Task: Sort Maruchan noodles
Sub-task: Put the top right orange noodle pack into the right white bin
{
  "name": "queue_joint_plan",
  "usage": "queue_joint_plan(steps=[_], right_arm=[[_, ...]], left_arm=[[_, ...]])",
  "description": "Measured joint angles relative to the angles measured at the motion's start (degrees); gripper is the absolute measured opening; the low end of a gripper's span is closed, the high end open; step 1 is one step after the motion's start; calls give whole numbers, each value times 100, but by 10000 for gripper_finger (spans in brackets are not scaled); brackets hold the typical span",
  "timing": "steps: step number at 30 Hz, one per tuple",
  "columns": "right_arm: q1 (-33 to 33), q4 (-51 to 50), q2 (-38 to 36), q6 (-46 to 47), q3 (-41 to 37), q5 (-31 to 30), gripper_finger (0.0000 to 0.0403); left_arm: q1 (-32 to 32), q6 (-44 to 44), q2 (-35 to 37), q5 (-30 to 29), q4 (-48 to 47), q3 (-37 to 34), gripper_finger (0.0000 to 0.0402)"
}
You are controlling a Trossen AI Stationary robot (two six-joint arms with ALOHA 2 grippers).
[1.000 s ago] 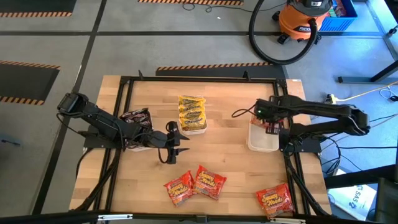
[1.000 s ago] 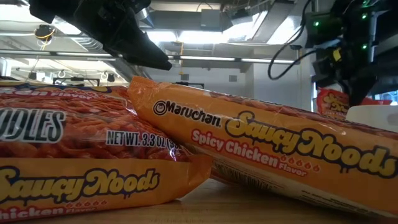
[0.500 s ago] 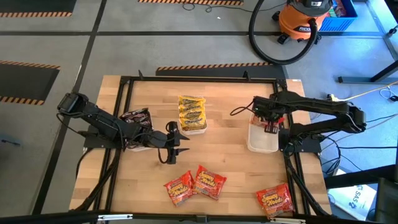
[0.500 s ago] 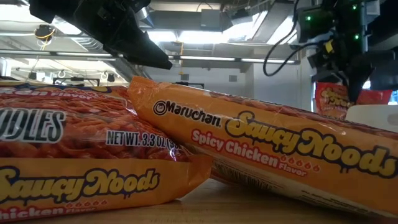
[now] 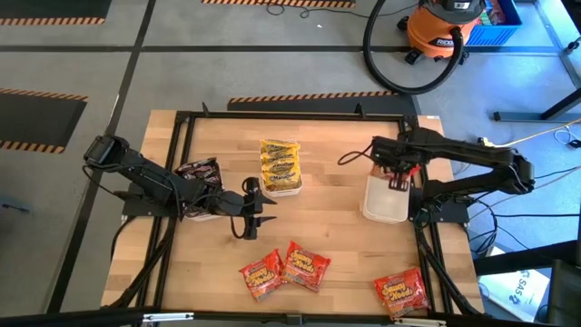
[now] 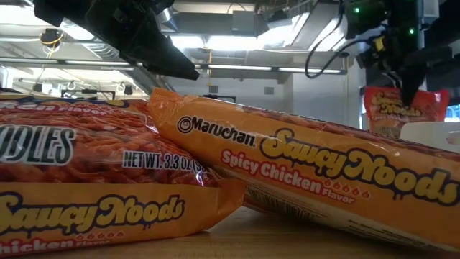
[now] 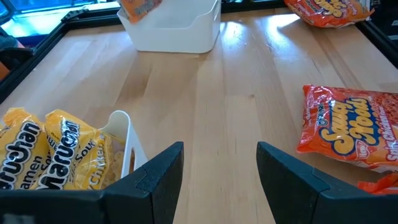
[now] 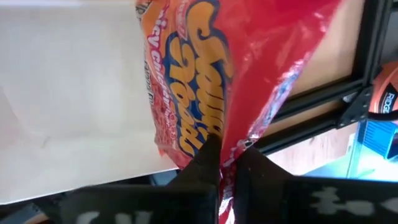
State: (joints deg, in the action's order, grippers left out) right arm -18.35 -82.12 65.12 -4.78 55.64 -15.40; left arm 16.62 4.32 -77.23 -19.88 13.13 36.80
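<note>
1. The right gripper [image 8: 227,163] has its fingers pressed together, pinching the edge of a red-orange noodle packet [image 8: 205,74].
2. That packet hangs from the claw, over the white tray [image 5: 385,200] directly beneath it.
3. The left gripper [image 7: 221,168] hovers with fingers spread, holding nothing.
4. Beside it sits a tray of yellow packets [image 7: 50,152]; ahead lie more red-orange packets [image 7: 348,127] on the table [image 7: 236,87].

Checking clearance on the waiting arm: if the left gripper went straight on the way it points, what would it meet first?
Bare table first, as far as the left wrist view shows. The left gripper stands open; beyond lies the white tray, though depth is hard to judge.
</note>
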Motion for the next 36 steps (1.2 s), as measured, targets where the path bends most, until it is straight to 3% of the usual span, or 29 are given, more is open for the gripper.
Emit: queue_joint_plan(steps=[15,24,36], right_arm=[[0,-779,0,459,919,147,0],[-4,-778,76,409,887,-24,0],[-4,-401,79,438,126,-217,0]], left_arm=[[-101,-2,0,0,42,0,195],[-98,-2,0,2,43,0,195],[-94,-2,0,136,55,0,195]])
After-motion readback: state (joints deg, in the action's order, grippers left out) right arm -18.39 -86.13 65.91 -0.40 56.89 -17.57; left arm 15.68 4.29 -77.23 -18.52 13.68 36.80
